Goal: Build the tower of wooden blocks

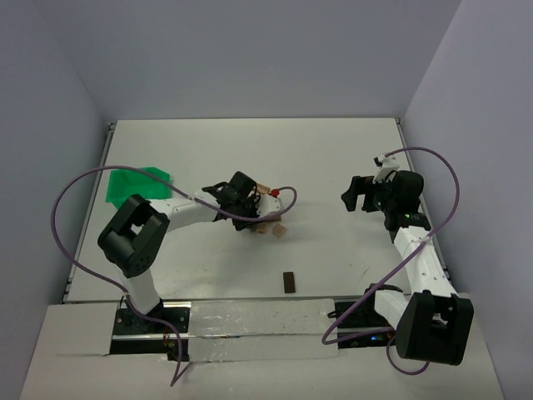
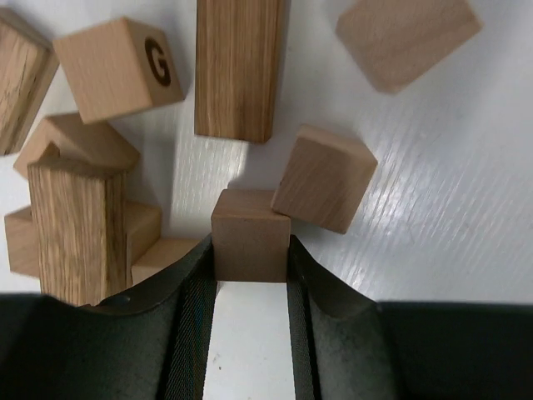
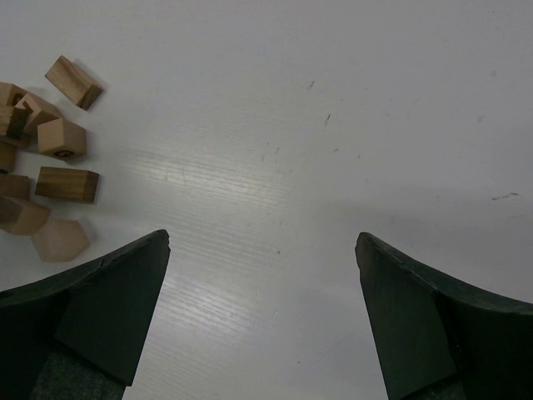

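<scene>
The left hand point(image 2: 250, 247) pinches a cube point(image 2: 250, 225) among loose blocks point(image 2: 117, 67) in the middle of the desk point(image 1: 333, 150), mostly hidden under that hand from above, while the right hand point(image 3: 262, 242) hangs spread wide to their right.

Top view for me is high and behind, looking down on the whole table point(image 1: 333, 158) — far off. Left wrist view sits almost on the surface, very close on the wood blocks point(image 2: 117, 71), framed by the left gripper point(image 2: 250, 247). Right wrist view hangs higher past the right gripper point(image 3: 262, 240), facing down — same blocks at its left edge, and mid-table in the top view.
</scene>
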### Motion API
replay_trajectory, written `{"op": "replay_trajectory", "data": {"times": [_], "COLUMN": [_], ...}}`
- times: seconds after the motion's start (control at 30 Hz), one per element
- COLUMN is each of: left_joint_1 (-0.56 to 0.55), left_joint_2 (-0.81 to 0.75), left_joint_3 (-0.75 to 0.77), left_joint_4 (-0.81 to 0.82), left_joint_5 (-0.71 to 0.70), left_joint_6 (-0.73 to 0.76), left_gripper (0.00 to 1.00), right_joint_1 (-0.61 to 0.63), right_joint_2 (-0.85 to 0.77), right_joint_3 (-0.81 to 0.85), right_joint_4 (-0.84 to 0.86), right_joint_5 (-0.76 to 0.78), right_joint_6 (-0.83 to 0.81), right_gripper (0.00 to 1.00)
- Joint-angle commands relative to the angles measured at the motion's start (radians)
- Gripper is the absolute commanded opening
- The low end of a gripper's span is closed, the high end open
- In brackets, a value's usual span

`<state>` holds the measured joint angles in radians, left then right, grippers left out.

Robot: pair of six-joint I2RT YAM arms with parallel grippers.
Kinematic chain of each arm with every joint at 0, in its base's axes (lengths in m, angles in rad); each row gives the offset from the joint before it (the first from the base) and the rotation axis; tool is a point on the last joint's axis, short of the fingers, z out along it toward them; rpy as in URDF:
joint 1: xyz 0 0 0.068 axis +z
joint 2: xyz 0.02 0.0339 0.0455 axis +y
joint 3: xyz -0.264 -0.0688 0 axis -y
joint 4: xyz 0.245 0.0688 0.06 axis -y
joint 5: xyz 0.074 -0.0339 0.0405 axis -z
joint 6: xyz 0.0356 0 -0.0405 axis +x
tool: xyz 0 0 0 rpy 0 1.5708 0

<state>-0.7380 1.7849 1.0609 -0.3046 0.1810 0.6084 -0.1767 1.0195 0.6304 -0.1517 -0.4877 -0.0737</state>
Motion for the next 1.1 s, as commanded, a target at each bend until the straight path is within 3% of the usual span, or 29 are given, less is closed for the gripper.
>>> {"op": "replay_trajectory", "data": {"times": [0.0, 0.4, 0.53, 0.8, 1.07], "left_joint_1": [-0.004, -0.059, -0.07, -0.073, -0.081], "left_joint_2": [0.033, -0.031, -0.04, -0.009, -0.001], "left_joint_3": [0.061, -0.053, -0.052, -0.03, -0.026], "left_joint_4": [-0.036, -0.032, -0.033, -0.031, -0.019], "left_joint_5": [0.086, 0.122, 0.125, 0.134, 0.141], "left_joint_6": [0.038, 0.099, 0.121, 0.113, 0.116], "left_gripper": [0.04, 0.06, 0.15, 0.21, 0.35], "right_joint_1": [-0.006, -0.006, -0.006, -0.006, -0.006], "right_joint_2": [-0.002, -0.002, -0.002, -0.007, -0.001], "right_joint_3": [0.051, 0.051, 0.052, 0.048, 0.049], "right_joint_4": [0.006, 0.003, 0.003, 0.0, 0.0], "right_joint_5": [-0.004, -0.008, -0.008, -0.005, -0.006], "right_joint_6": [-0.015, -0.018, -0.017, -0.018, -0.02], "right_gripper": [1.0, 1.0, 1.0, 1.0, 1.0]}}
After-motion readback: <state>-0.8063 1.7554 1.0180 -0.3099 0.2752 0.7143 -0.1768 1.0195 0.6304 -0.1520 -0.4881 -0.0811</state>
